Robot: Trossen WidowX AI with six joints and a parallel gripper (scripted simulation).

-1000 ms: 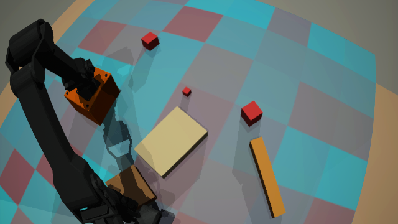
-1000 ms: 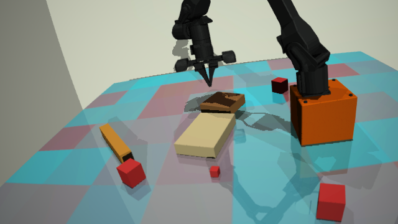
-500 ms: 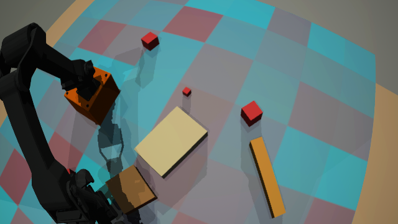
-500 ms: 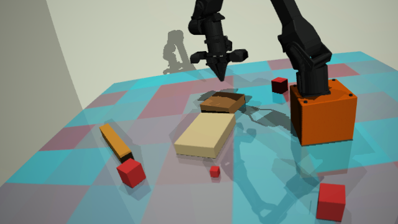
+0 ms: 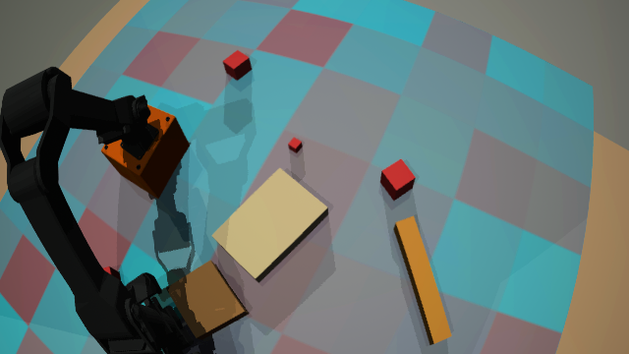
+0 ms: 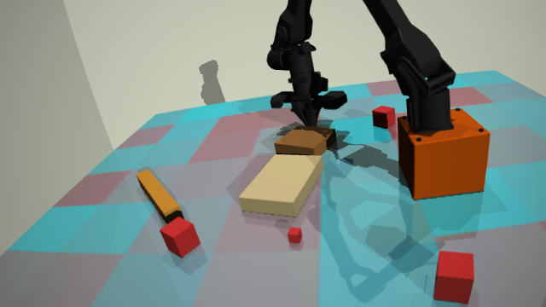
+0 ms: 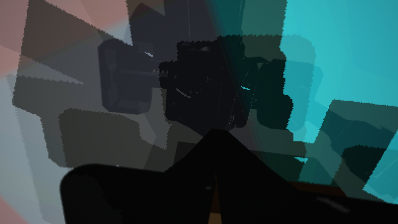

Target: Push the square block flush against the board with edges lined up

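The square block (image 5: pixel 208 301) (image 6: pixel 299 138) is brown-orange and lies flat, partly in the arm's shadow. A sliver of it shows at the bottom of the wrist view. The cream board (image 5: pixel 271 223) (image 6: pixel 283 176) lies flat beside it. In the top view a narrow gap shows between the block and the board's near end, and the block looks slightly turned relative to that end. My gripper (image 6: pixel 311 124) (image 7: pixel 217 136) is shut and empty. Its tips are just behind the block's far side in the exterior view; whether they touch it is unclear. In the top view the tips are hidden.
An orange bar (image 5: pixel 424 282) (image 6: pixel 158 194) lies apart from the board, with a red cube (image 5: pixel 398 178) (image 6: pixel 181 237) near one end. A tiny red cube (image 5: pixel 295 145) (image 6: pixel 294 235) is near the board. Other red cubes (image 5: pixel 237 64) (image 6: pixel 384 117) stand near the orange arm base (image 5: pixel 164 152) (image 6: pixel 450 166).
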